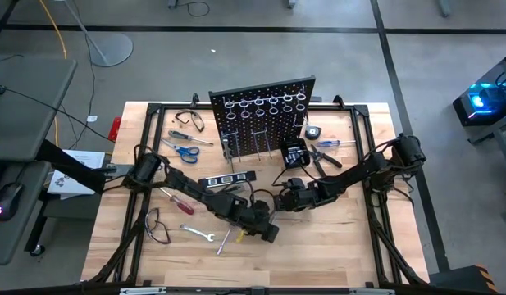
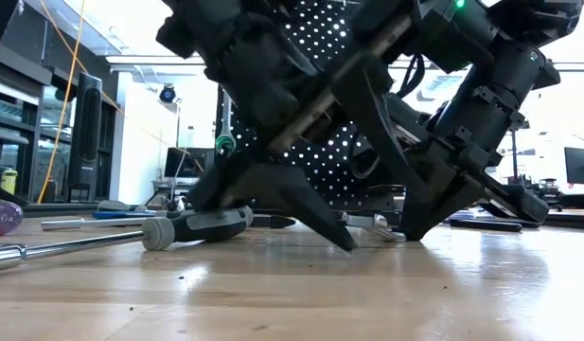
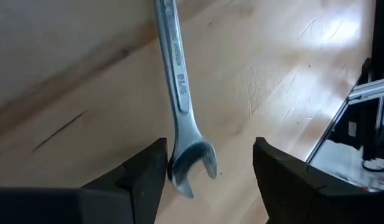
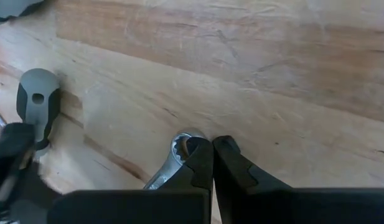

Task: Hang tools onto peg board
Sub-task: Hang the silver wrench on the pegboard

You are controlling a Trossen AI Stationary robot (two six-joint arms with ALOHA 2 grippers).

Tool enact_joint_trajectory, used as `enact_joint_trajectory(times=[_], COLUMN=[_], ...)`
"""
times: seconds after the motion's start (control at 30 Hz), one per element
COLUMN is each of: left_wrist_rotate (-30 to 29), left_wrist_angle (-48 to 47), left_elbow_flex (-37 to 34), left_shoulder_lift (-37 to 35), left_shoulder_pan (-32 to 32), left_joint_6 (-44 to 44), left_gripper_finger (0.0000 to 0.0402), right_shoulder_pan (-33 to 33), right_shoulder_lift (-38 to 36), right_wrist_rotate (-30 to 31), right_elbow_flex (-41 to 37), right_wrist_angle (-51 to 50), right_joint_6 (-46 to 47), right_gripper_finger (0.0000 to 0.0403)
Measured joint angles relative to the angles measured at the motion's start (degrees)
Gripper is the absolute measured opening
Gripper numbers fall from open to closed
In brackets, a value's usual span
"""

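**Two Dark Arms, Blocky Joints, Wedge Fingers**

Black all over, matte, built of chunky jointed segments. Left arm [image 1: 195, 190] and right arm [image 1: 351, 174] alike in make, thick at the shoulder housings, slimmer toward the wrists. Looped black cables along the links. Green status light near the top in the low view. Left gripper [image 3: 207, 180] and right gripper [image 4: 211, 163] with dark, angular fingers [image 3: 142, 180] tapering to blunt tips.
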Motion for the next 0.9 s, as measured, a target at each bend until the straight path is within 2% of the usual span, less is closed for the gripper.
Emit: enact_joint_trajectory(times=[0.33,0.47,0.6,0.77,0.9], left_wrist_rotate=[7.0,9.8,10.6,10.4,9.9], left_wrist_angle=[9.0,13.8,16.4,16.7,16.6], left_elbow_flex=[0.0,0.0,0.1,0.1,0.0], left_shoulder_lift=[3.3,4.6,5.5,5.6,5.6], left_shoulder_pan=[2.4,3.4,3.7,3.9,4.0], left_joint_6=[-1.3,-2.0,-2.7,-1.8,-2.0], left_gripper_finger=[0.0217,0.0201,0.0149,0.0026,0.0017], right_shoulder_pan=[0.0,0.0,0.0,0.0,0.0], right_shoulder_lift=[0.0,0.0,0.0,0.0,0.0], right_wrist_rotate=[0.0,0.1,0.4,0.6,0.7], right_elbow_flex=[0.0,0.0,0.0,0.0,0.0], right_wrist_angle=[0.5,0.6,0.7,1.2,1.5], right_joint_6=[-0.9,-1.2,-2.1,-2.6,-2.6], right_gripper_finger=[0.0,0.0,0.0,0.0,0.0])
